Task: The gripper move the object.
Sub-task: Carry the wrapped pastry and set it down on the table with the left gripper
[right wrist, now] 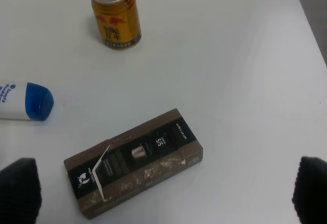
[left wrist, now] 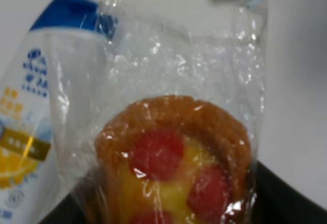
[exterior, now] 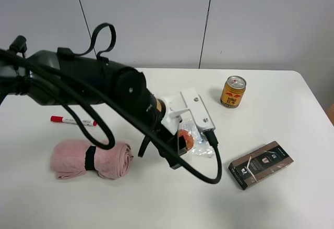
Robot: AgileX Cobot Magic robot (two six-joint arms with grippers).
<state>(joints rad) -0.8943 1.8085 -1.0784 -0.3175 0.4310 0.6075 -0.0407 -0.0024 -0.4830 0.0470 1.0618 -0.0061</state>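
**Item 1, the object** (left wrist: 171, 157): a wrapped pastry, sitting between the black fingers (left wrist: 286, 198) of the left gripper (exterior: 189, 143), above the middle of the table (exterior: 292, 208).
Risk: the clear wrapper is lying slack and glossy. The fingers may be catching film rather than pastry, so it could be slipping free on any lift. A harder squeeze would be crushing it.

**Item 2, left gripper:** the jaws seem to be pressing on the object from both sides, narrowed to about its width. It is hanging clear of the table.

**Item 3, white tube** (left wrist: 30, 106): blue-capped, lying just beside the wrapper. The loose film may be dragging it along.

**Item 4, right gripper** (right wrist: 163, 193): hanging with its fingers spread wide, holding nothing.

**Item 5, brown box** (right wrist: 135, 160): lying flat below the right gripper, apart from the tube.

**Item 6, gold can** (exterior: 233, 91): standing upright, farthest back, well apart from the object.
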